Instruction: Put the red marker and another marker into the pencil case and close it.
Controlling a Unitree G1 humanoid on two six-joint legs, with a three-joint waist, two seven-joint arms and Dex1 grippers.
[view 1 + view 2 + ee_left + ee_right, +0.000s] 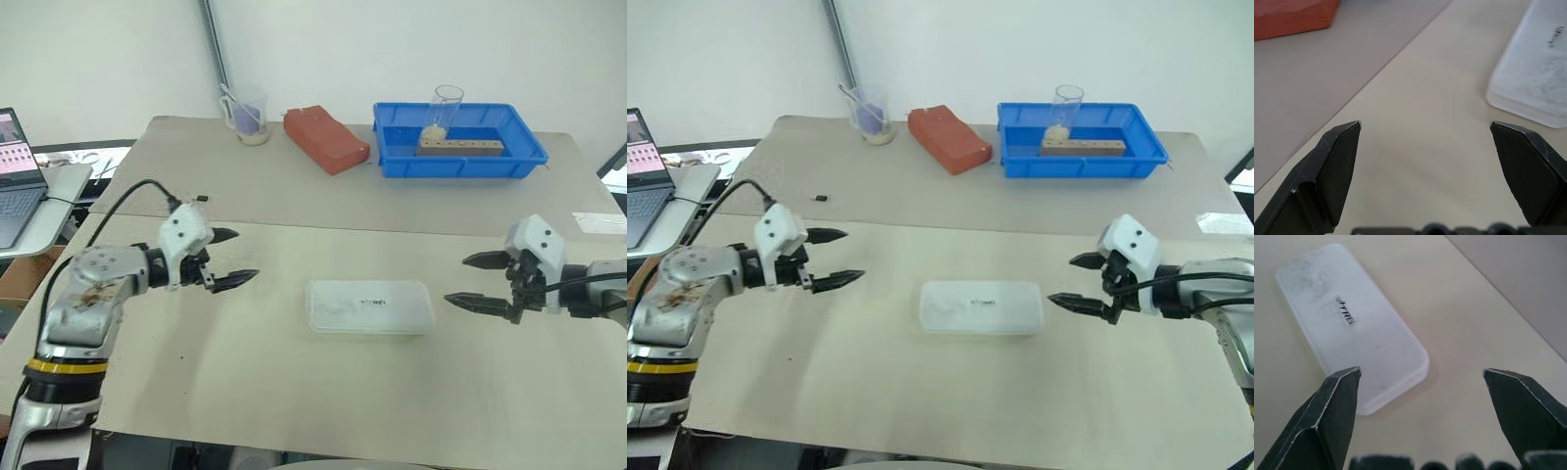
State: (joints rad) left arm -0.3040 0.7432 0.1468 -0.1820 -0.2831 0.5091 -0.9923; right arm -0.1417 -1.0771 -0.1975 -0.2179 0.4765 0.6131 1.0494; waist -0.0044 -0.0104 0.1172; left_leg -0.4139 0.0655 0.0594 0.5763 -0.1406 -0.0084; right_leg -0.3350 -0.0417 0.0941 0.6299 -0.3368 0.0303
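On the left, the left gripper (pixel 235 257) hangs above the beige table (pixel 294 392), its two black fingers spread wide and holding nothing, pointing toward the centre. At the centre lies the flat, rectangular, translucent white plastic pencil case (pixel 369 306), lid down, flat on the table, well apart from both grippers. Behind it, at the far edge, stand a clear plastic cup (pixel 247 117), an orange-red brick-shaped block (pixel 325 138) and a blue plastic tray (pixel 458 157). On the right, the right gripper (pixel 473 281) hangs released and empty, fingers spread, aimed at the case.
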